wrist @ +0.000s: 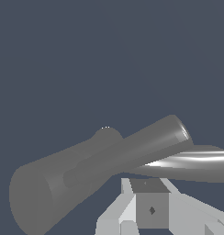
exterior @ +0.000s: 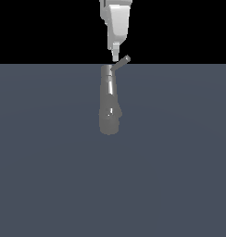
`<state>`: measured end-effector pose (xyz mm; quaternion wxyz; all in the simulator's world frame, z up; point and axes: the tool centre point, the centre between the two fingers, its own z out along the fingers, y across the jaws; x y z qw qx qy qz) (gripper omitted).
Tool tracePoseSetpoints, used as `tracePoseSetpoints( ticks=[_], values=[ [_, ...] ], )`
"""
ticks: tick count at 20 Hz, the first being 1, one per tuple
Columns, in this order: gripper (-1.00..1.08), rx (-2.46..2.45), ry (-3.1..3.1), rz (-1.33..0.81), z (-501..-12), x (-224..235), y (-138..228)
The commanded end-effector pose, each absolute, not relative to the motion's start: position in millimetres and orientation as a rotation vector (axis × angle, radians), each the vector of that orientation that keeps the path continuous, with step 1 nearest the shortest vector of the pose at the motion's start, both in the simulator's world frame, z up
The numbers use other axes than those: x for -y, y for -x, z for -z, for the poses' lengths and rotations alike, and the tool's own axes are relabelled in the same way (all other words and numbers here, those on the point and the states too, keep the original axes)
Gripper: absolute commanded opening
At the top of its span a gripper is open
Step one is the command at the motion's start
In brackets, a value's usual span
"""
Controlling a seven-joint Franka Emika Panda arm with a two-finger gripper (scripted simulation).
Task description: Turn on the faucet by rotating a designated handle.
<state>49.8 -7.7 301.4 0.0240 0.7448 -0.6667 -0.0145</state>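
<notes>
One end effector (exterior: 115, 57) hangs down from the top of the exterior view, its white tip poised just above the upper, narrow end of the faucet (exterior: 109, 99), right beside the handle (exterior: 120, 64). Whether its fingers are spread or pinched together, I cannot tell: from outside they merge into one pale stub, and the wrist view cuts the end effector (wrist: 150, 209) off at the picture's edge, showing only pale grey blocks. The arm above it is cropped too. One faucet, one handle: the grey column stands upright on the slate-blue bench (exterior: 179, 162), lumpy wide end at the bottom, and the thin rod sticks out slantwise toward the exterior view's right. Up close, the handle (wrist: 146, 147) crosses over the thick faucet (wrist: 49, 193) body, with a glossy cylinder (wrist: 192, 165) beside it, run off frame. Behind the bench, plain black.
</notes>
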Motion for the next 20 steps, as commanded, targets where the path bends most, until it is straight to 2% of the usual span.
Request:
tracePoseSetpoints(
  ticks=[1, 20],
  values=[
    [-1.00, 2.083, -2.279, 0.045, -292.6, 28.4, -57.1],
    [-1.00, 2.109, -2.247, 0.042, -273.8, 87.7, -95.6]
  ],
)
